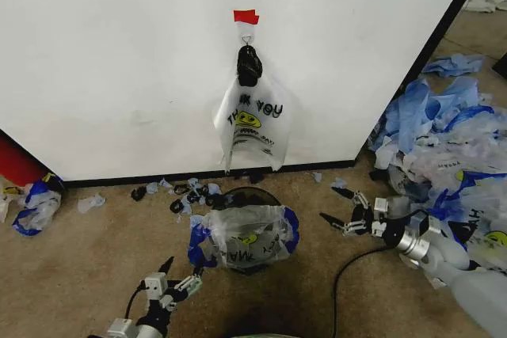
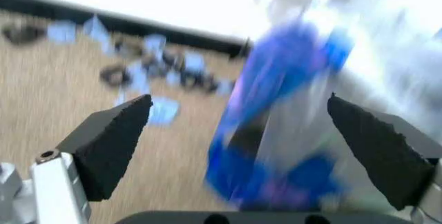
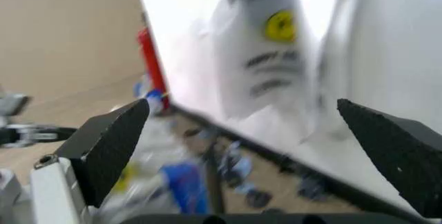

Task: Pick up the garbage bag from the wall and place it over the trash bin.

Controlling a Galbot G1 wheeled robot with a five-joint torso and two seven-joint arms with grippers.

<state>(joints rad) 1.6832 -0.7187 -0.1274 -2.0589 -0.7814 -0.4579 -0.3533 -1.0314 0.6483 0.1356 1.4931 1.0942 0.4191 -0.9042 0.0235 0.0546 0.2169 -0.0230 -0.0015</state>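
The garbage bag (image 1: 242, 243), see-through with blue handles and a yellow smiley, is draped over the black mesh trash bin (image 1: 252, 190) on the carpet below the wall (image 1: 119, 53). My left gripper (image 1: 181, 271) is open just left of the bin. In the left wrist view its fingers (image 2: 111, 141) stand wide apart, with the bag's blue handle (image 2: 276, 79) ahead of them. My right gripper (image 1: 337, 210) is open to the right of the bin, a short way off. Its wrist view shows spread fingers (image 3: 111, 146).
A flat white "THANK YOU" bag (image 1: 252, 128) hangs from a hook under red tape (image 1: 245, 16). A big heap of blue-and-white bags (image 1: 451, 148) lies at the right. Torn scraps (image 1: 190, 191) litter the wall's base. A black cable (image 1: 348, 275) crosses the carpet.
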